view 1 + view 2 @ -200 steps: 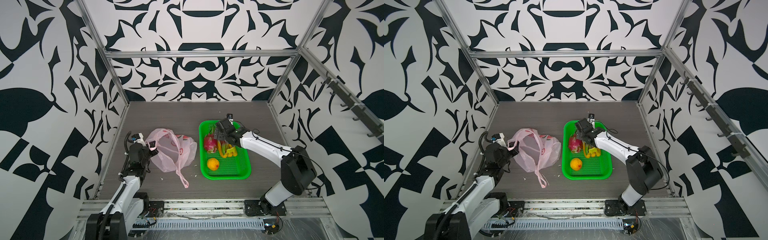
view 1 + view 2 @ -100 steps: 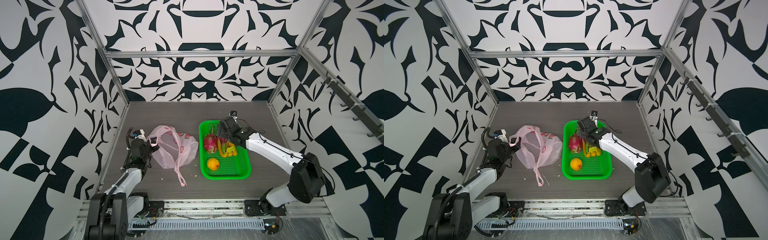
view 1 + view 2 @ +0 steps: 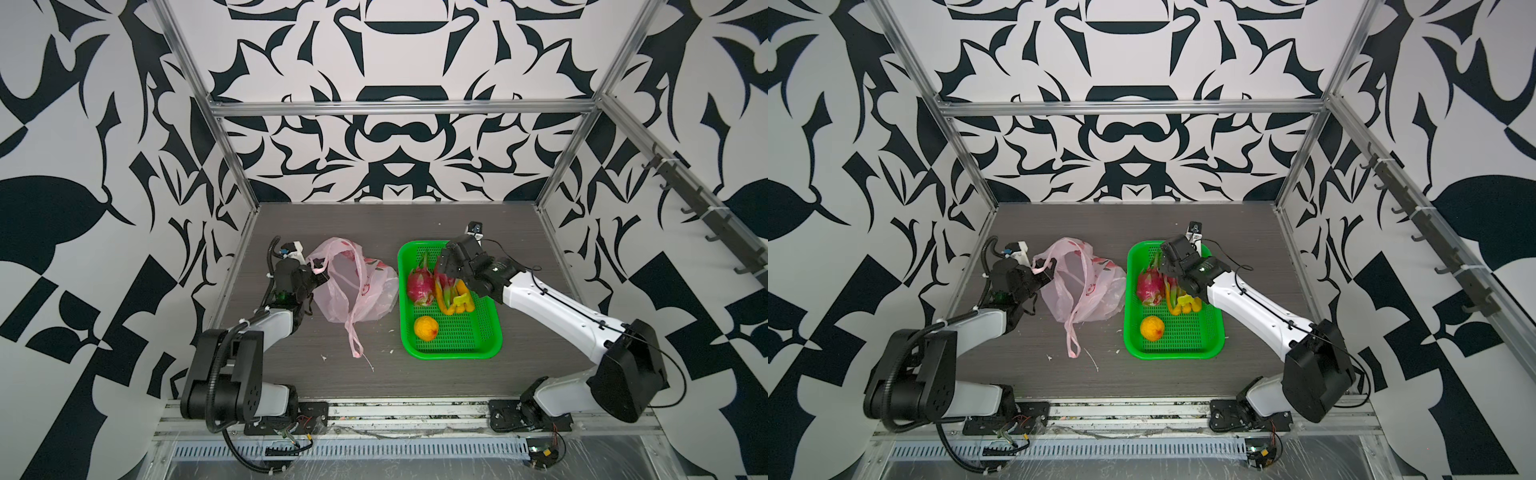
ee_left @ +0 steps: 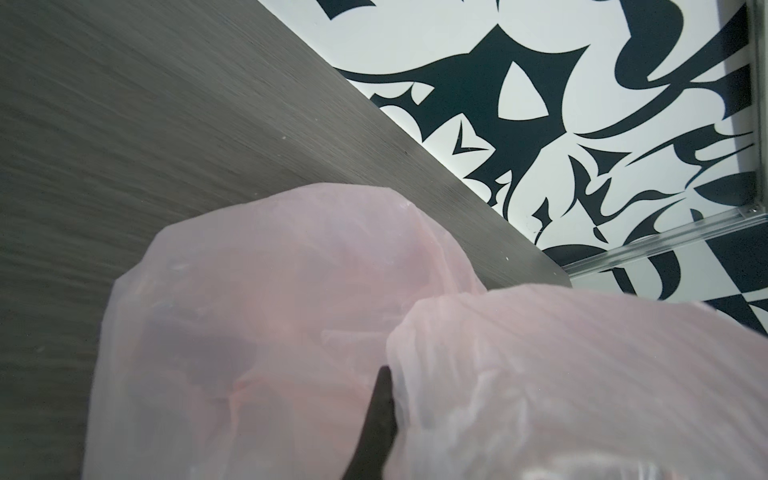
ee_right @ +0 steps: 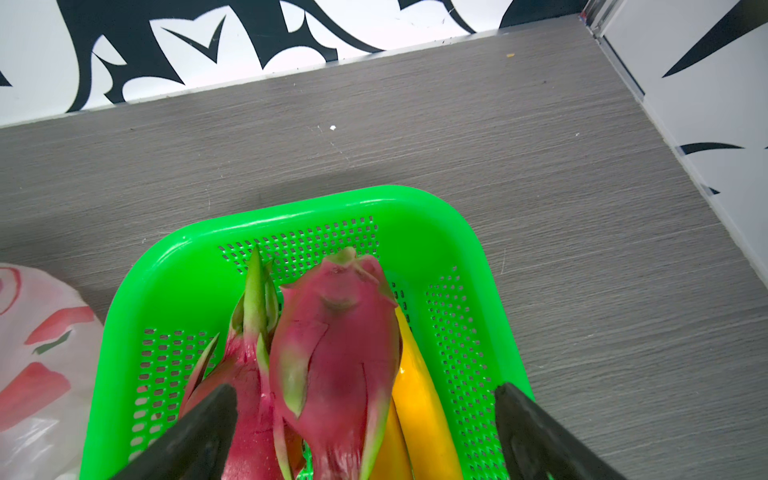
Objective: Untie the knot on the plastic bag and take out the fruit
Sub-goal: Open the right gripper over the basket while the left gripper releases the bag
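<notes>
At left on the tabletop (image 3: 374, 224), showing the plastic bag (image 3: 361, 291) lying slack and crumpled, one loop handle trailing toward the front edge. Pinching the bag's other handle, clenched tight: left claw (image 3: 317, 271). Just beside the bag, resting in the green basket (image 3: 457, 354): two dragon fruits (image 3: 419, 286), bananas (image 3: 459, 301), round orange fruit (image 3: 426, 327). Hovering spread wide over the dragon fruits and bananas, gripping nothing, fingers standing either side of one dragon fruit: right claw (image 5: 363, 392).

A robot lab cell: black-and-white patterned walls (image 3: 395, 62) framed by aluminium rails (image 3: 399, 109).
</notes>
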Motion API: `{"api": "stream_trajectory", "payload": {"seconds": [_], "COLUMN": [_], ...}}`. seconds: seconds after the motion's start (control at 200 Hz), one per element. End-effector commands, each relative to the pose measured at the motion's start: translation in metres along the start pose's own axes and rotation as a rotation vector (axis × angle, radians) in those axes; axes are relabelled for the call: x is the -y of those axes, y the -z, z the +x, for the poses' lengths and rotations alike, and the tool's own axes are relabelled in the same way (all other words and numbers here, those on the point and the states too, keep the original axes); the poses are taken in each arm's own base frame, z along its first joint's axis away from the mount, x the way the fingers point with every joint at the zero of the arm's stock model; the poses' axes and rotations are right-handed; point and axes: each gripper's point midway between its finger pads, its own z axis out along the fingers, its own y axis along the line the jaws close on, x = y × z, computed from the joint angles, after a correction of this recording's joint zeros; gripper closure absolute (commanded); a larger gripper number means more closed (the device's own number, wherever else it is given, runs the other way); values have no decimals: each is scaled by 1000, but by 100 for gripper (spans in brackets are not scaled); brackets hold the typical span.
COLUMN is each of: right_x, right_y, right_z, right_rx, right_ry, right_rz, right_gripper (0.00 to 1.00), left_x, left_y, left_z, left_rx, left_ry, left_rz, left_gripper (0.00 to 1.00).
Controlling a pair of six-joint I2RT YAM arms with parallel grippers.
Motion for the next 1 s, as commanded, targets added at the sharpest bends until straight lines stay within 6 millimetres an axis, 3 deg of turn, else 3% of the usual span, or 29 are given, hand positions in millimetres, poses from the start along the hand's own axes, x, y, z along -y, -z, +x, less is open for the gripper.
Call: {"api": "stream_trajectory", "payload": {"seconds": [0.0, 0.29, 0.43, 0.565, 0.81, 0.825, 0.87, 0.965, 0.995], "right_x": [9, 16, 15, 12, 4, 4, 3, 0, 0], "right_y": [11, 20, 19, 17, 12, 12, 11, 9, 8], "right_z": [-10, -17, -17, -18, -21, -22, -22, -23, -23], "right_rx": [41, 65, 64, 64, 64, 65, 64, 66, 66], "right_ry": [10, 7, 4, 7, 8, 8, 12, 17, 17], "right_rz": [16, 10, 0, -12, -44, -45, -51, -62, -64], "right_gripper": [1, 1, 1, 1, 1, 1, 1, 1, 1], "left_x": [21, 30, 35, 38, 39, 39, 38, 36, 43], "left_y": [-11, -23, -23, -19, 2, 4, 10, 22, 32], "left_z": [-10, -17, -21, -21, -13, -13, -10, -4, -9], "left_rx": [11, -27, -42, -74, -134, -135, -147, -175, -157], "left_ry": [-11, -33, -44, -58, -76, -79, -80, -84, -95], "left_rz": [75, 83, 76, 58, 10, 6, -4, -32, -21], "left_gripper": [99, 78, 74, 63, 46, 36, 25, 19, 16]}}
